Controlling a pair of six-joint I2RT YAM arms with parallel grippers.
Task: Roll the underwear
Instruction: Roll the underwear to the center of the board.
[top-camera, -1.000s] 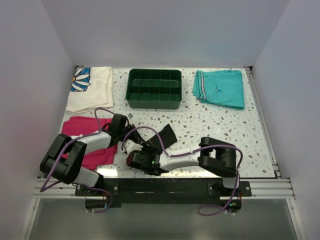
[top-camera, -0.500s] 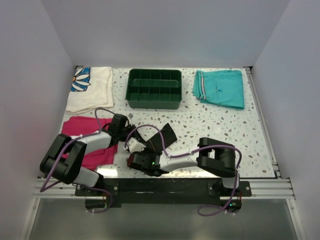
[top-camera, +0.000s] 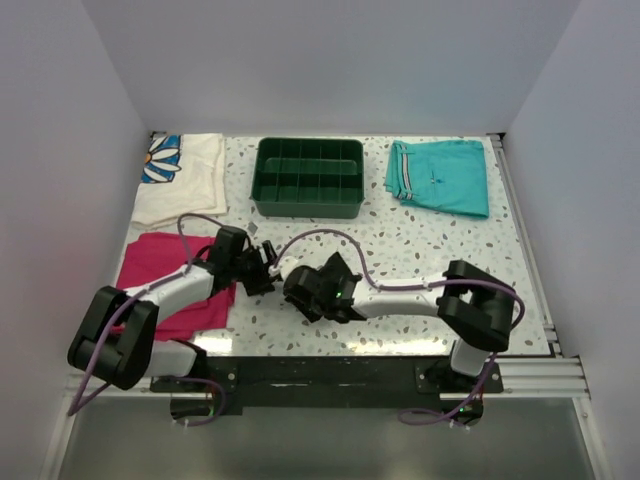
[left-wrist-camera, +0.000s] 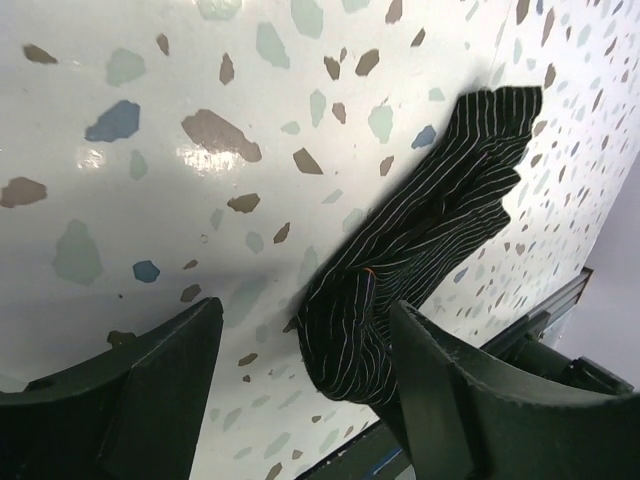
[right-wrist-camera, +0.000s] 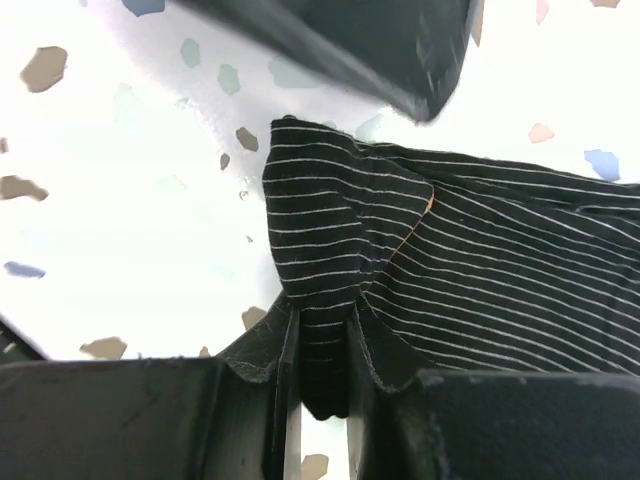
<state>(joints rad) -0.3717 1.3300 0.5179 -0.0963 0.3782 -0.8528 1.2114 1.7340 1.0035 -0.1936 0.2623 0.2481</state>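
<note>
— Where to look for the underwear (left-wrist-camera: 430, 220)?

— Down on the speckled table (top-camera: 420, 250), near the front edge and left of centre, between the two arms. Lies bunched into a long, crumpled strip, finely striped on black, with a thread of orange showing at one fold.

— And the right pincer (right-wrist-camera: 322, 338)?

— Clenched on the cloth. Nips a tuck of the striped fabric between fingers (right-wrist-camera: 283, 365) set close together, at a bunched corner of the garment.

— The left pincer (left-wrist-camera: 305, 315)?

— Released, spread wide. Straddles the nearer, thicker end of the strip, low over the table, with the fabric closer to the finger (left-wrist-camera: 470, 400) on the wrist view's right. Impossible to tell whether touching there.

— Anything more from overhead?

— Sits nose to nose with the other pincer there, black on black, so hard to pick the garment out. Reaches in from the left across a magenta cloth (top-camera: 160, 275), and from the right low along the table front.

— Around the scene?

— Further back, a green divided tray (top-camera: 309, 178) at the middle, teal shorts (top-camera: 440, 177) folded at the far right, a white cloth with a blue flower print (top-camera: 185, 185) at the far left. All well apart from the underwear.
</note>
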